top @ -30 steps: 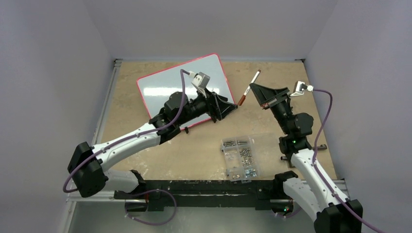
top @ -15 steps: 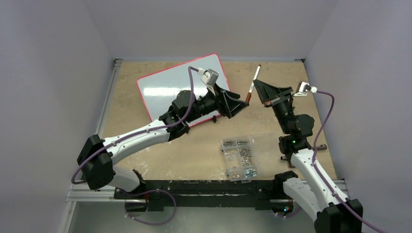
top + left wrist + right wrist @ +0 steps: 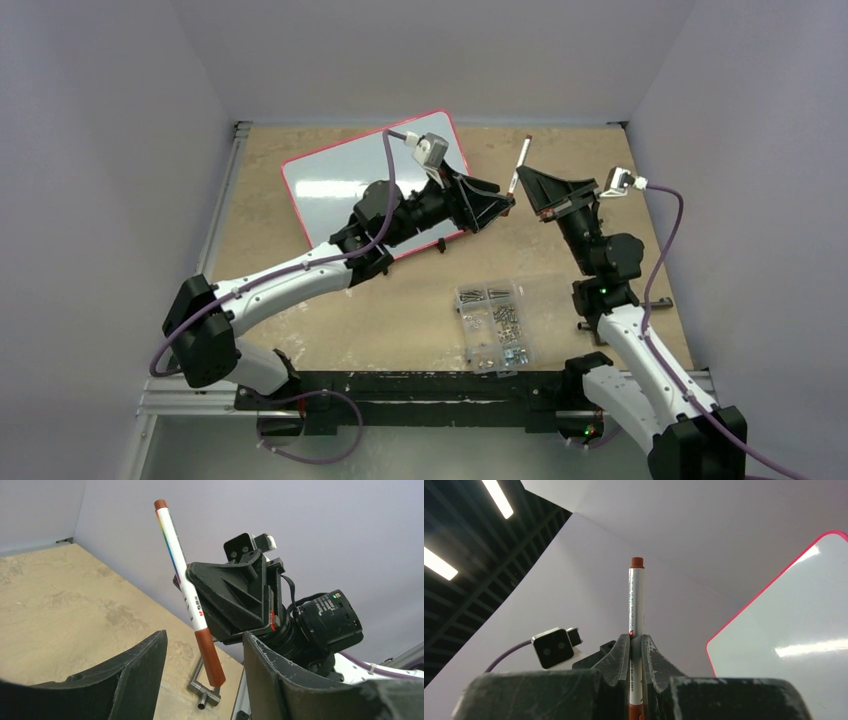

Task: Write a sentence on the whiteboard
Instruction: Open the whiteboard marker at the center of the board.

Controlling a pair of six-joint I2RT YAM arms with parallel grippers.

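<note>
**Jaws closing in on the cap, board waiting blank**

My right jaws are clamping the marker (image 3: 187,587) by its white barrel and holding it up off the counter (image 3: 400,310), tilted, with the brown cap (image 3: 209,656) pointing down toward my left jaws. My left jaws are standing open, one finger (image 3: 135,675) on each side of the cap and neither touching it. Only the cap's tip is sitting between them.

I am judging the step as pulling the cap off, and this is where it could be going wrong. With so little of the cap inside my left jaws, a close here is risking a pinch on the very tip that slips off. If one finger is landing first, it is pushing the marker sideways and swivelling it in my right jaws. A hard pull along the barrel is also risking dragging the whole marker through my right jaws, and a dropped marker is likely rolling away across the counter.

The whiteboard (image 3: 330,180) is propped up at a tilt below and behind my left jaws, across from my right jaws, partly under my left arm. Its red-pink rim is showing clearly, its white face is throwing back glare, and the sentence is not yet showing on the part I am seeing.
</note>
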